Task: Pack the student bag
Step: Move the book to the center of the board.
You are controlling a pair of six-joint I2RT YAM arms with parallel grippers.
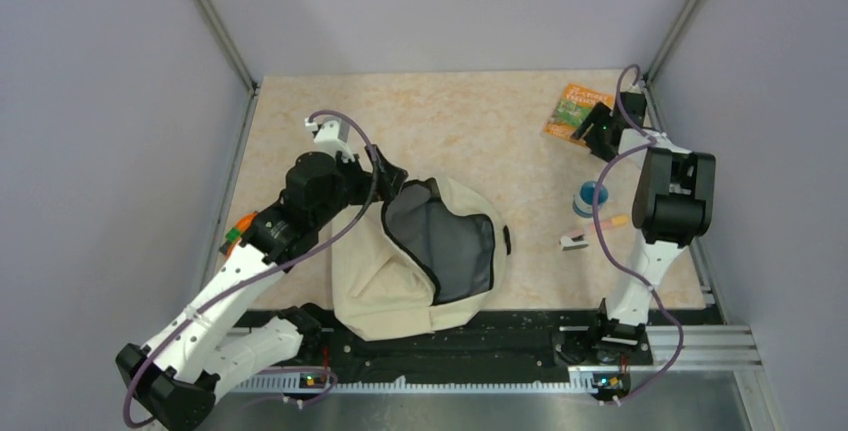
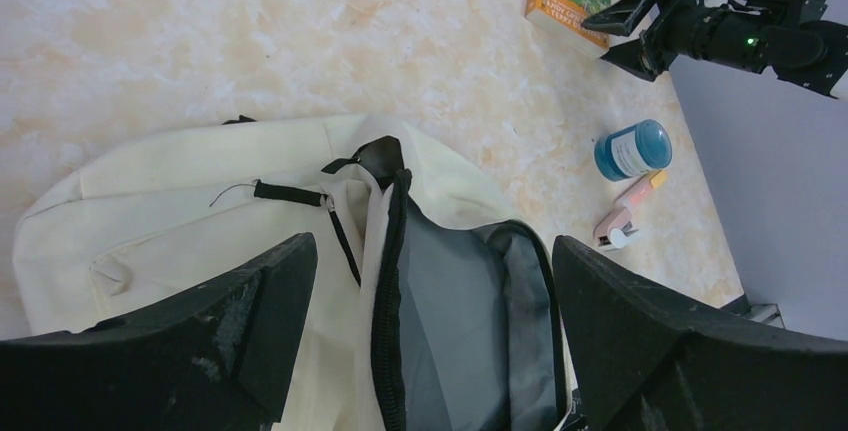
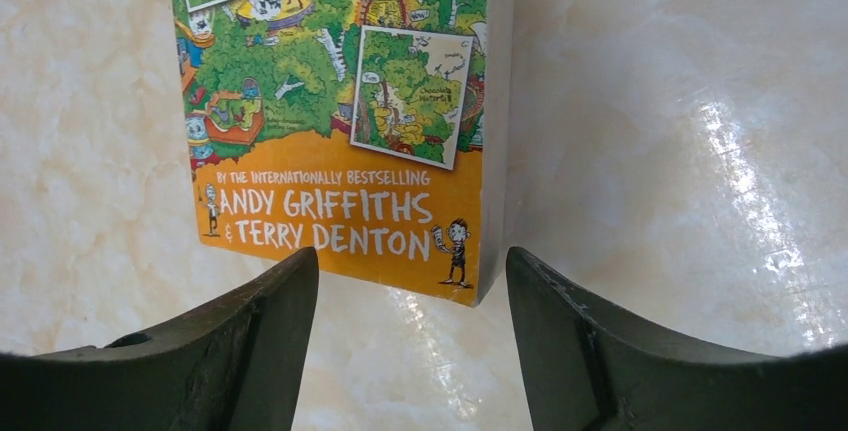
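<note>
Student bag (image 1: pixel 385 296): at 6 o'clock on the table (image 1: pixel 450 121), mouth gaping. We see only bare grey lining (image 1: pixel 445 241), so nothing looks packed yet.
Book (image 1: pixel 578 111): out at 1 o'clock, flat, first in line we reckon.
Left claw (image 2: pixel 432 243): spread wide over the bag's mouth, gripping nothing.
Right claw (image 3: pixel 410 276): wide open, empty, its tips just short of the book's edge.
Blue jar (image 1: pixel 590 196): 3 o'clock, unpacked.
Pink stick (image 1: pixel 592 231): 4 o'clock, unpacked.
</note>
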